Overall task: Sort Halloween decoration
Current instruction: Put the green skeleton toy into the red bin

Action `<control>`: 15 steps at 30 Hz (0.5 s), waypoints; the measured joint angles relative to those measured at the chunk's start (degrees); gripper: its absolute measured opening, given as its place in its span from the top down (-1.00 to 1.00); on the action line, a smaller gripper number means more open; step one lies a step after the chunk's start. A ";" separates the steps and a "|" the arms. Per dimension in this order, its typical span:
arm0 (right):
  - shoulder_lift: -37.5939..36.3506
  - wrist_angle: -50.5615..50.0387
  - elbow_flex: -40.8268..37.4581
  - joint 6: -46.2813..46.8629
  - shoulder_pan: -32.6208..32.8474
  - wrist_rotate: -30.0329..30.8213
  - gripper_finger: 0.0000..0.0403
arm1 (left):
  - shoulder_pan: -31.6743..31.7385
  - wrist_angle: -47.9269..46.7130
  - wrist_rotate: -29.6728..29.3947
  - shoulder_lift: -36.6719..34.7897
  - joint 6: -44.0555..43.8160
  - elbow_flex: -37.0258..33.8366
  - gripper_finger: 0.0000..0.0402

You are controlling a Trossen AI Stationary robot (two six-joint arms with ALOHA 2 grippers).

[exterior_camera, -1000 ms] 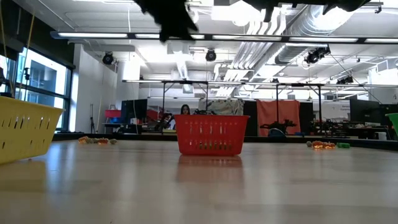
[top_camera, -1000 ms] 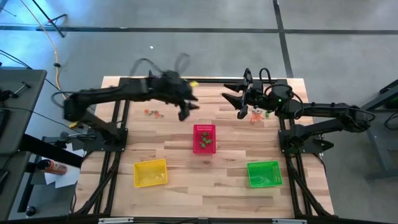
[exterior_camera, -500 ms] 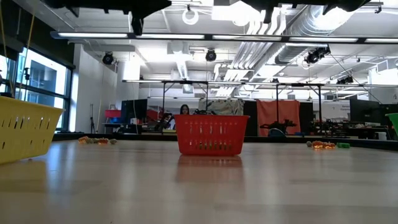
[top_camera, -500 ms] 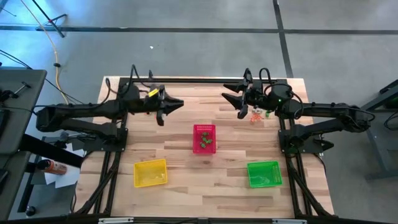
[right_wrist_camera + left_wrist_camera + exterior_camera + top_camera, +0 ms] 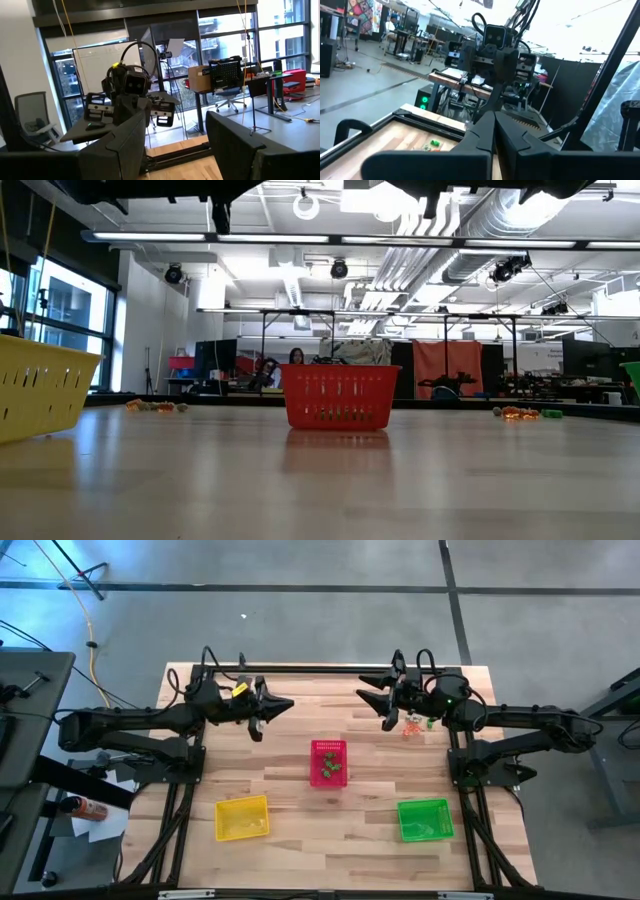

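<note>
Tiny orange and green Halloween decoration pieces (image 5: 413, 725) lie on the wooden table under my right arm, and show far off in the left wrist view (image 5: 432, 145). A second small heap (image 5: 155, 407) rests on the table at the low view's left. Some green pieces (image 5: 333, 771) lie inside the red basket (image 5: 328, 745) at mid-table. My left gripper (image 5: 283, 708) hovers high over the table's far left part, about level, shut with nothing between its fingers (image 5: 494, 122). My right gripper (image 5: 368, 708) faces it from the far right, open and empty (image 5: 175, 145).
A yellow basket (image 5: 242, 817) stands near the front left and a green basket (image 5: 425, 819) near the front right. Bare wood lies between the three baskets. Black frame rails run along the table's far edge (image 5: 320, 668) and down both sides.
My left gripper has drawn back from above the table's middle toward the left edge and has tipped up from pointing down to about level. For the last half second it has kept nearly still. The baskets and the pieces lie as before.
</note>
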 joint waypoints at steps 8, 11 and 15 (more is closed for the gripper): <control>0.02 -1.31 0.02 0.00 0.00 -0.02 0.00 | 0.00 -0.04 -0.02 0.00 -1.37 0.00 1.00; 0.02 -1.44 0.00 0.00 0.00 -0.48 0.00 | 0.00 -0.05 -0.01 0.00 -1.35 0.00 1.00; 0.02 -1.46 0.00 0.00 0.00 -1.36 0.00 | 0.00 -0.05 0.00 0.00 -1.35 0.00 1.00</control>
